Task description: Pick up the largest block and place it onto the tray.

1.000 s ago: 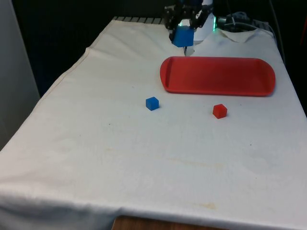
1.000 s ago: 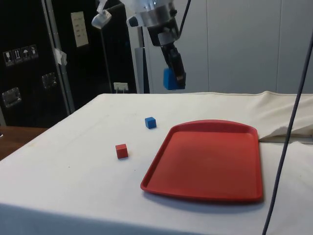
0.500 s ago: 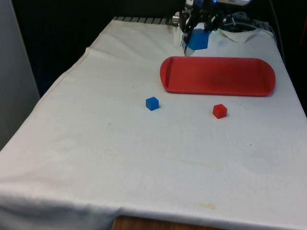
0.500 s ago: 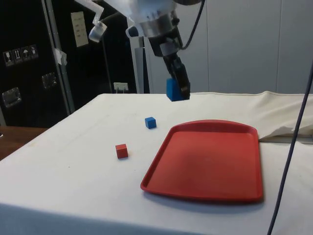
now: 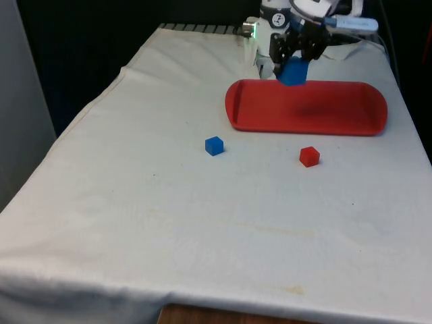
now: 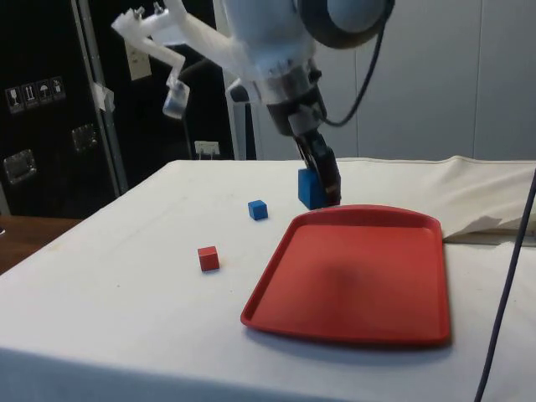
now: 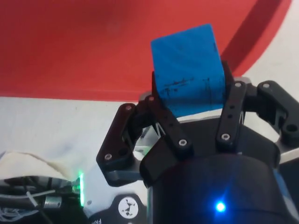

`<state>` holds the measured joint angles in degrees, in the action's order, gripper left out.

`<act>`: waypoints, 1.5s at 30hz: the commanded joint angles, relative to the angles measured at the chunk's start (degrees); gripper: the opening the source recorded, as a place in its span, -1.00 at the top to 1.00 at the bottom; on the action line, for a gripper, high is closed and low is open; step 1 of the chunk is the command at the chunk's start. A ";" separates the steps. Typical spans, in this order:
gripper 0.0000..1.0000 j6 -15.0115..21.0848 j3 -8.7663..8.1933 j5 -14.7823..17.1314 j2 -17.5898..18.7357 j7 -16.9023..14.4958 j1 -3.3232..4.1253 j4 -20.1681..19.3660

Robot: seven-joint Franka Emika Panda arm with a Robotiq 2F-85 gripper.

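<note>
Tabletop [image 5: 135,202] under its white cloth carries everything here. The red tray [image 5: 337,115] lies towards the far end, on the front view's right. Above the tray's far edge hangs the arm [image 6: 276,50], reaching down from above with its wrist tilted, so the pincer [image 5: 294,67] points down and slightly sideways at the tray. In the side view the pincer [image 6: 320,186] sits low, just over the tray's [image 6: 360,285] far rim.

The large blue block [image 5: 293,71] is clamped between the pincer's two fingers, off the surface and not yet resting on the tray. In the wrist view the block [image 7: 189,70] sits a little askew in the grip, with red tray [image 7: 70,46] beneath most of it and white cloth at one corner.

Two smaller cubes stand on the cloth well apart from the tray's contents: a small blue cube [image 5: 214,145] and a small red cube [image 5: 309,156], both near the tray's near edge and apart from each other.

The step in hand looks like the placing. To do it well, the block should be carried further in over the tray's flat middle, away from the rim, then lowered until it nearly touches before the fingers part. Released over the raised rim, it would likely tip or roll off.
</note>
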<state>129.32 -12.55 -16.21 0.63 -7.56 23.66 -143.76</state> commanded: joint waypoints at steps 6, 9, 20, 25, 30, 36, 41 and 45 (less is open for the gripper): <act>0.96 3.44 0.86 -0.29 2.35 0.63 0.23 -1.26; 0.96 4.93 1.26 -0.34 3.55 0.69 0.23 -1.83; 0.96 10.66 2.58 -0.11 7.16 0.92 0.17 -4.76; 0.96 11.86 2.69 0.00 8.42 0.97 0.17 -4.93; 0.94 11.75 2.69 0.00 8.71 0.74 0.06 -4.76; -0.07 11.63 2.69 0.00 8.54 0.63 0.00 -4.76; -1.00 11.57 2.64 0.00 8.48 0.57 0.00 -4.76; -1.00 11.52 2.64 0.00 8.48 0.57 0.00 -4.76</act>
<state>140.95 -9.85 -16.21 9.34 -6.99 23.66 -148.40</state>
